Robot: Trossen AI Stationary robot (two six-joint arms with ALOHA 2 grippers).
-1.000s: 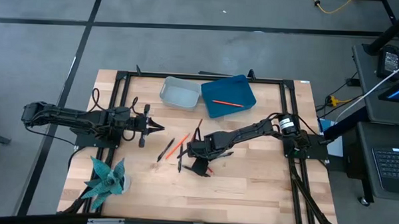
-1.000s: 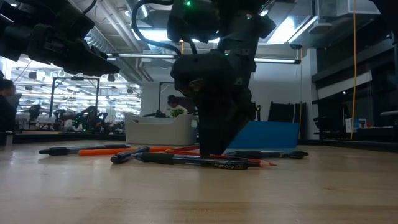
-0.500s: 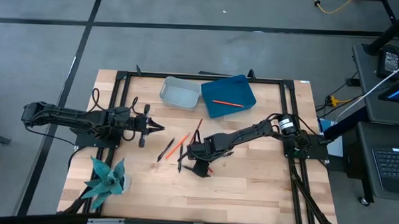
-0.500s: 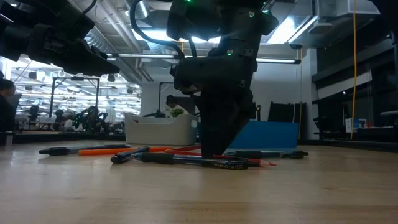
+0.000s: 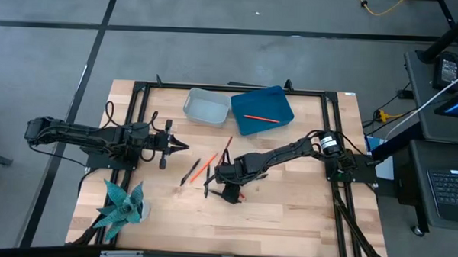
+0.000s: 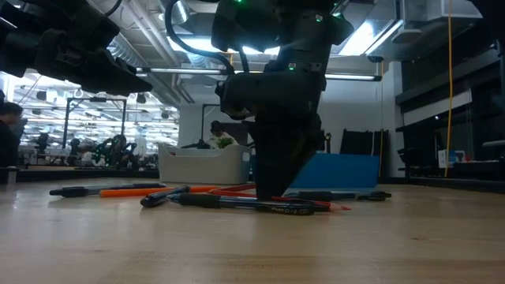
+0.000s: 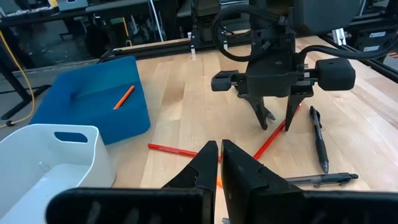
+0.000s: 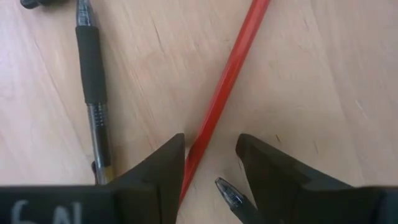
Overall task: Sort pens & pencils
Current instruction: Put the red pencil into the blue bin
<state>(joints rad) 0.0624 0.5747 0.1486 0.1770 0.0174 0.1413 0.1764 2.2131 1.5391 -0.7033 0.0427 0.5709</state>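
My right gripper (image 8: 210,168) points down at the table's middle (image 5: 225,183), open, one finger on each side of a red pencil (image 8: 227,74) that lies flat on the wood. A black pen (image 8: 91,68) lies beside it, and another pen's tip (image 8: 226,191) shows near the fingers. More pens (image 7: 319,140) (image 5: 190,171) and red pencils (image 7: 179,149) lie scattered around. One orange pencil (image 5: 260,116) lies in the blue bin (image 5: 280,100). My left gripper (image 7: 219,163) hovers shut at the left (image 5: 179,146). My right gripper straddles the red pencil from above, the fingers across it. One finger's (image 8: 168,163) inner edge stands right at the pencil's side (image 8: 194,149); I cannot tell whether it touches. The pencil lies flat on the table.
A white bin (image 5: 205,106) stands beside the blue one at the table's far edge. A teal plant-like object (image 5: 123,203) sits at the near left corner. Black frame rails (image 5: 142,102) run along the table's sides. Bare wood lies toward the near edge.
My right gripper has rolled slightly about its own downward line over the red pencil and stays open. The pens and pencils lie as before.
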